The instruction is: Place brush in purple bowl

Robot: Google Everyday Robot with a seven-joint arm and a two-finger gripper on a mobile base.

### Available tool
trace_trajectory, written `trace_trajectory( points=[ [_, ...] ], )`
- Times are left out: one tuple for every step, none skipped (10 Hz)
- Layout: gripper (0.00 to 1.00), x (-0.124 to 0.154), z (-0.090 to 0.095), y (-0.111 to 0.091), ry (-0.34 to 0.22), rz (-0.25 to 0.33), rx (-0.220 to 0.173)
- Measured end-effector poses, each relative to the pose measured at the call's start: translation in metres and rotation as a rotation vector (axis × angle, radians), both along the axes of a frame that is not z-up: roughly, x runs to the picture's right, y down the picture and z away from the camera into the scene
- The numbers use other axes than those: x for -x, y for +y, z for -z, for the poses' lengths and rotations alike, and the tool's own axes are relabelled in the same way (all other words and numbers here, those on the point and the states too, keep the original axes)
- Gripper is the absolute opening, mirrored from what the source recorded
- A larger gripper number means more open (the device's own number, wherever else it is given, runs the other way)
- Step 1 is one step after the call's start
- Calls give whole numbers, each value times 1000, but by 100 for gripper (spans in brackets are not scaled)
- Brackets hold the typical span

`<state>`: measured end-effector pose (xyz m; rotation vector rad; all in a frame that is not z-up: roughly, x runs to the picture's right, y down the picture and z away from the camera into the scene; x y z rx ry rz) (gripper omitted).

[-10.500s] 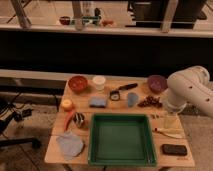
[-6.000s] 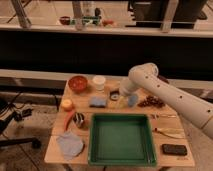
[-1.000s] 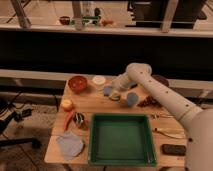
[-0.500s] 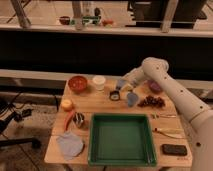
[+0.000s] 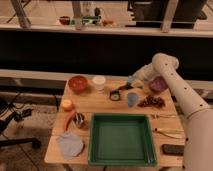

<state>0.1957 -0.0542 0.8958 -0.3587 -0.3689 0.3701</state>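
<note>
My gripper (image 5: 134, 81) hangs just above the back of the table, left of the purple bowl (image 5: 159, 84). It is shut on the brush (image 5: 131, 79), a small light-blue block that shows at the fingertips. The arm (image 5: 167, 70) arches in from the right and passes over the bowl, hiding part of its rim. The bowl is small, round and dark purple, and sits at the table's back right. The brush is off the table surface and stands beside the bowl, not over it.
A black long-handled tool (image 5: 116, 93) and a small blue cup (image 5: 132, 98) lie just below the gripper. A red bowl (image 5: 78, 83) and a white cup (image 5: 99, 81) stand at the back left. A green tray (image 5: 122, 139) fills the front. Dark grapes (image 5: 151, 102) lie near the bowl.
The gripper has carried the brush off its spot on the table and moved right, from above the black tool to beside the purple bowl.
</note>
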Motion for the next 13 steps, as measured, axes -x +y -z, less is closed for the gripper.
trace_trajectory(
  points=[
    [0,1,0,0,-1,1,0],
    [0,2,0,0,-1,2,0],
    [0,2,0,0,-2,2,0],
    [0,2,0,0,-1,2,0],
    [0,1,0,0,-1,2,0],
    [0,0,-1,0,1,-5,-1],
    [0,-6,-1,-5,22,-36,-15],
    [0,-14,-3,-8,42,-65,-26],
    [0,-27,-4,-12,66,-100,-41],
    [0,-50,-6,-14,100,-141,-55],
    [0,-67,-7,-14,127,-166,-64],
    [0,-88,-8,-13,162,-195,-71],
    [0,-116,-15,-10,222,-235,-77]
  ],
)
